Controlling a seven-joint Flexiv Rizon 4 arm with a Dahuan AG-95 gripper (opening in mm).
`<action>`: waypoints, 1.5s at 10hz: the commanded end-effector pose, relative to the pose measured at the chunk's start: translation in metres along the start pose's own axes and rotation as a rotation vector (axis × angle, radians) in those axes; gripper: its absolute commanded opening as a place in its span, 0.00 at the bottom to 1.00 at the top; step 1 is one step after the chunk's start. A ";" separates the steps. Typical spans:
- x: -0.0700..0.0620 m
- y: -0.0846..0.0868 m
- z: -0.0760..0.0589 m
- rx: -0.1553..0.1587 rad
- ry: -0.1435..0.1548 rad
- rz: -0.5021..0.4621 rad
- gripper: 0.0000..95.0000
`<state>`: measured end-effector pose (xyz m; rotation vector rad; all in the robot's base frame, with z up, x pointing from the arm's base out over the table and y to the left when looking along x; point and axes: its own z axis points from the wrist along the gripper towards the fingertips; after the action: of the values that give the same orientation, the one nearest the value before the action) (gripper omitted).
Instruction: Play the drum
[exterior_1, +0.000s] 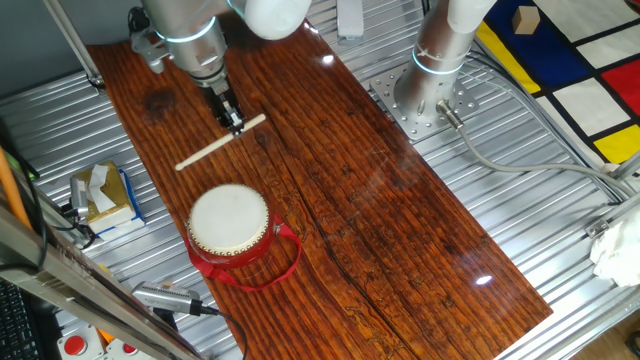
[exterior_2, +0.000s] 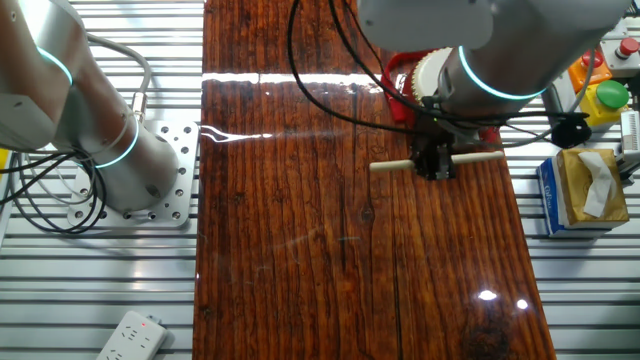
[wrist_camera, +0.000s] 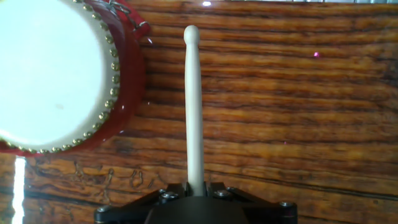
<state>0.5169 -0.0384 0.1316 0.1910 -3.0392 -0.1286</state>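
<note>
The drum (exterior_1: 229, 221) has a cream-white skin, red body, gold studs and a red strap loop (exterior_1: 281, 262). It sits on the wooden table near its front left. It fills the upper left of the hand view (wrist_camera: 50, 71) and is mostly hidden behind the arm in the other fixed view (exterior_2: 402, 75). My gripper (exterior_1: 236, 125) is shut on a pale wooden drumstick (exterior_1: 215, 143) near one end. The stick lies level above the table, beside the drum and not touching it. In the hand view the stick (wrist_camera: 194, 106) points away from the jaws, to the right of the drum.
The dark wooden tabletop (exterior_1: 360, 200) lies on a ribbed metal bench. A tissue box (exterior_1: 105, 195) stands left of the table. A second arm's base (exterior_1: 425, 95) is at the back right. A power strip (exterior_2: 130, 335) and coloured buttons (exterior_2: 608, 95) sit off the table.
</note>
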 end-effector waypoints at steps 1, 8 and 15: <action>0.005 0.000 0.005 -0.007 0.007 0.001 0.00; 0.017 -0.006 0.075 -0.018 -0.014 0.009 0.00; 0.011 -0.007 0.108 -0.044 -0.026 0.023 0.00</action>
<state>0.4960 -0.0382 0.0231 0.1512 -3.0611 -0.1960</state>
